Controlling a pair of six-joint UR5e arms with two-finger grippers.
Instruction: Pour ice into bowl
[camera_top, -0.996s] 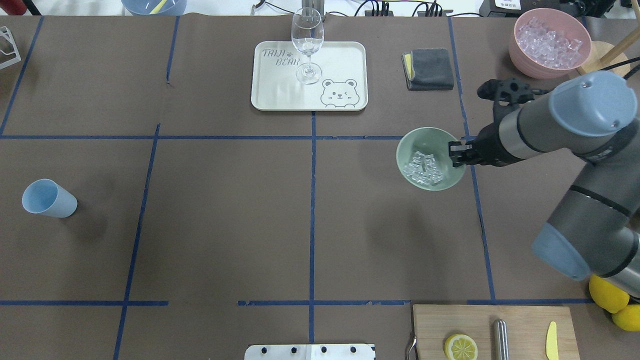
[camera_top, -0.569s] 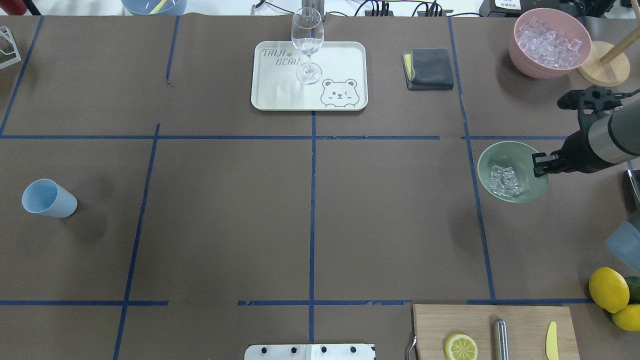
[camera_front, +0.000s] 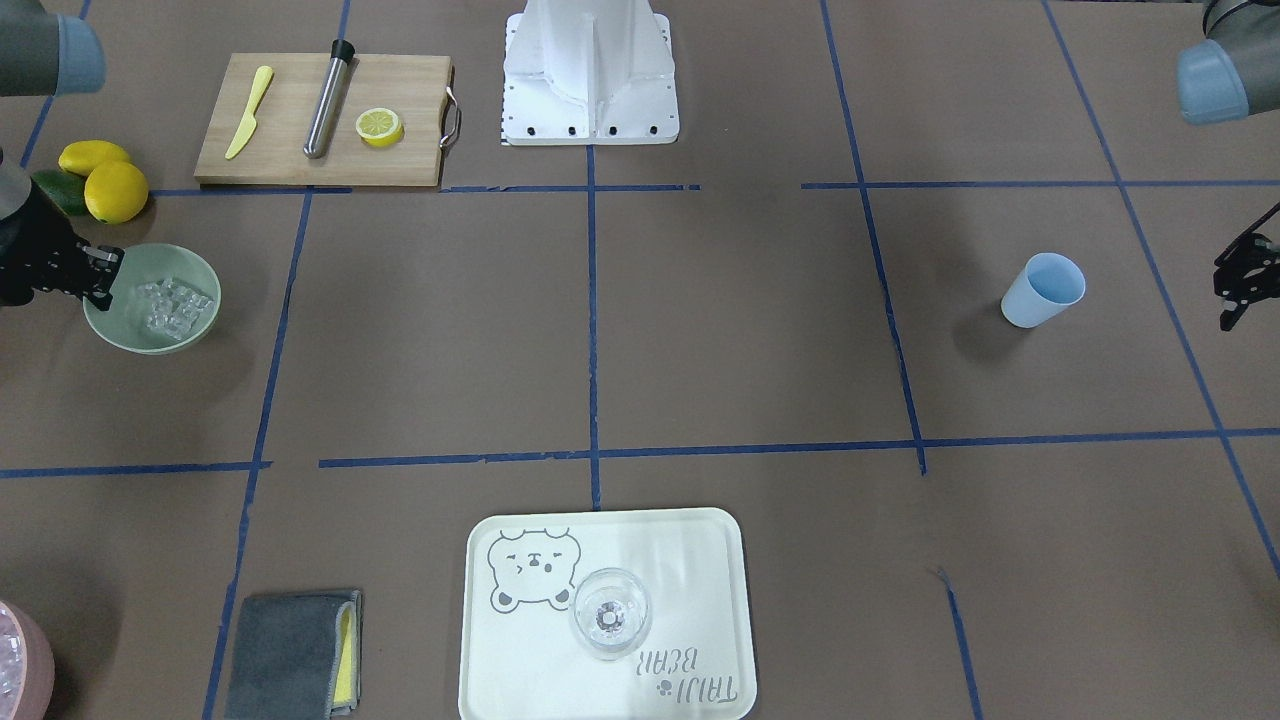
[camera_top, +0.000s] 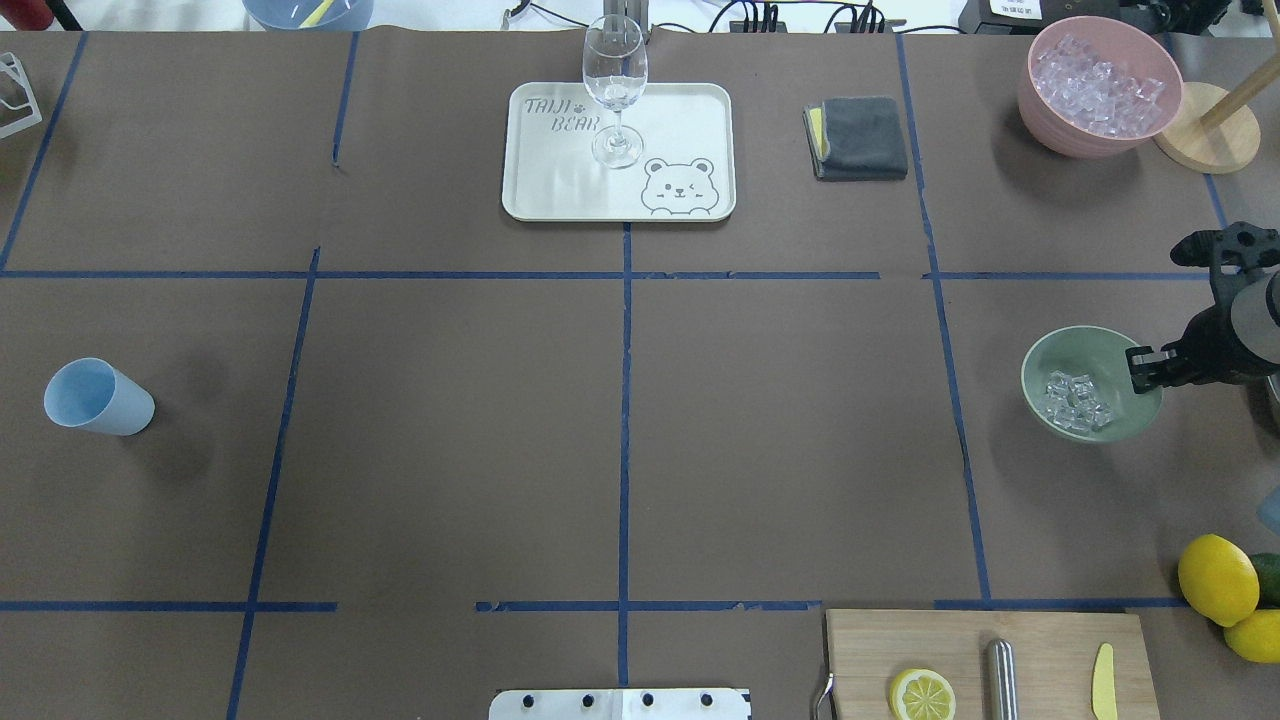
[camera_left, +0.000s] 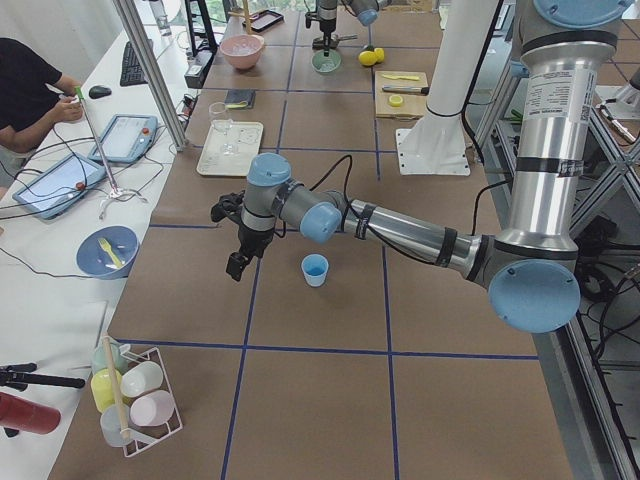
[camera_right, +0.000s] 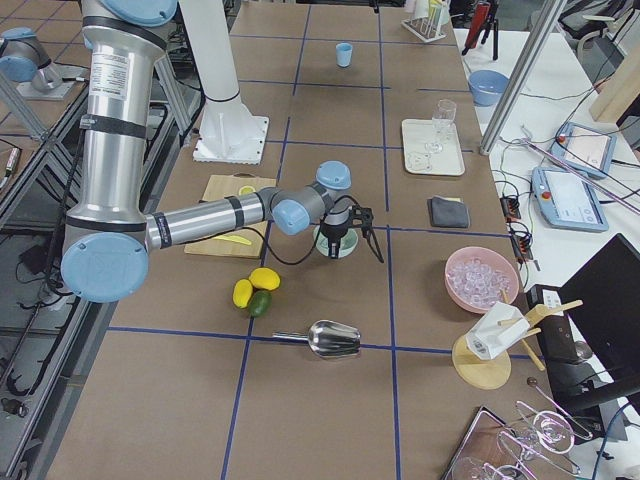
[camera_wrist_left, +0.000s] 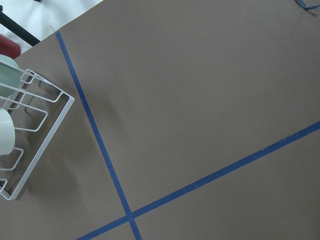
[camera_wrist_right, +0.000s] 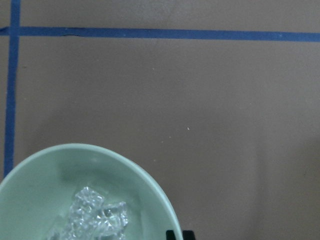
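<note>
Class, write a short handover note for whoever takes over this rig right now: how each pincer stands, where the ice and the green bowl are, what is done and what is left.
The right pincer is shut on the right-hand rim of the green bowl, far out on the robot's right.
The left pincer looks open and empty, hanging beyond the blue cup.
A small heap of ice lies in the green bowl. The pink bowl holds much more.
Done: ice is in the green bowl.
Left: I cannot tell whether the bowl rests or hangs. Probably set it down and let go.
</note>
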